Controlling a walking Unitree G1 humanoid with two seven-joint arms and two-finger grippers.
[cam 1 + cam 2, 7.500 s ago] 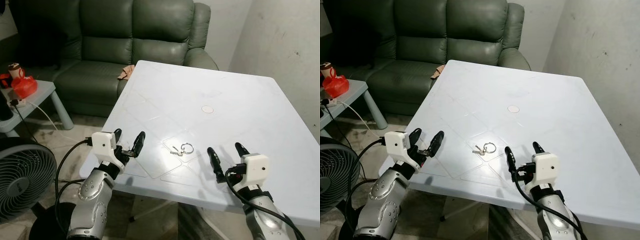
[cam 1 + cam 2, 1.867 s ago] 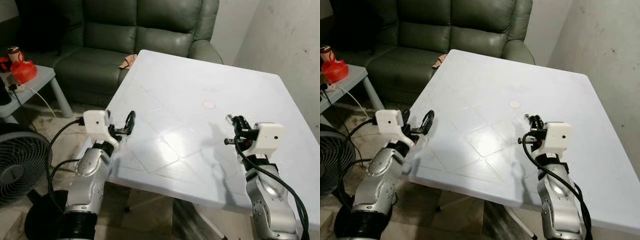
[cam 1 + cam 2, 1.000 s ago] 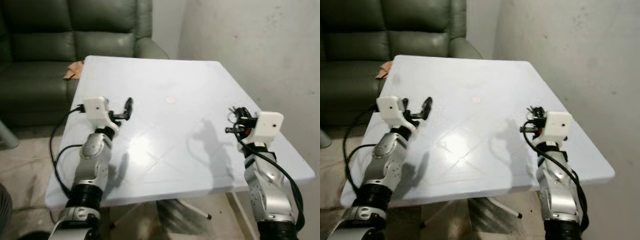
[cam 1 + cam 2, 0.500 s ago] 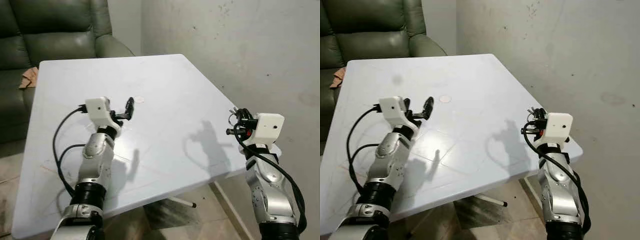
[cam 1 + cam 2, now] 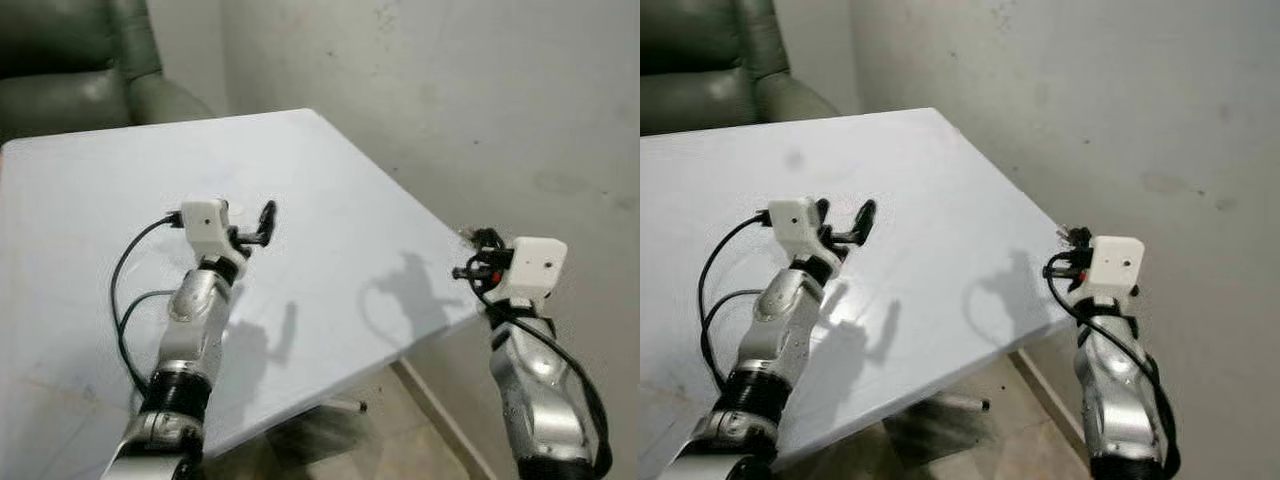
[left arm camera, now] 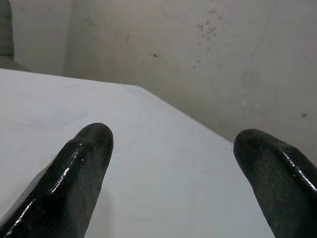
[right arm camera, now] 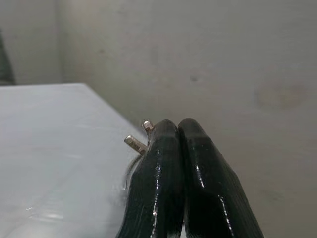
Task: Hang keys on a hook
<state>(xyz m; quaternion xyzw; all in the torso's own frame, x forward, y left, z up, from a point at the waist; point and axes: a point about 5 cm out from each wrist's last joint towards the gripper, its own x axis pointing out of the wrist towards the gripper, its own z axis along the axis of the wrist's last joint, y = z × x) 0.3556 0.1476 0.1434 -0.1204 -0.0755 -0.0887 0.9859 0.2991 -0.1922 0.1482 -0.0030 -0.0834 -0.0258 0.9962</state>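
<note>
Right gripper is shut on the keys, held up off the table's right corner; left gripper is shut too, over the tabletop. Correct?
Not quite: the left gripper is open. The left wrist view shows its two fingers well apart with bare white table between them. The rest holds: the right gripper is shut on the keys, raised past the table's right corner.

Pale surface, grey wall and dark green sofa, with silver-and-black robot arms.

The surface (image 5: 330, 215) is plain glossy white with a faint bluish cast. The wall (image 5: 480, 90) is dull grey-beige, flecked with small dark spots. The sofa (image 5: 70, 60) is dark green. Both arms are silver with white wrist boxes and black cables. The left gripper (image 6: 171, 163) has shiny black fingers (image 6: 81, 168). The right gripper (image 7: 177, 130) is also glossy black, with silver-coloured keys (image 7: 138, 140) beside it.
</note>
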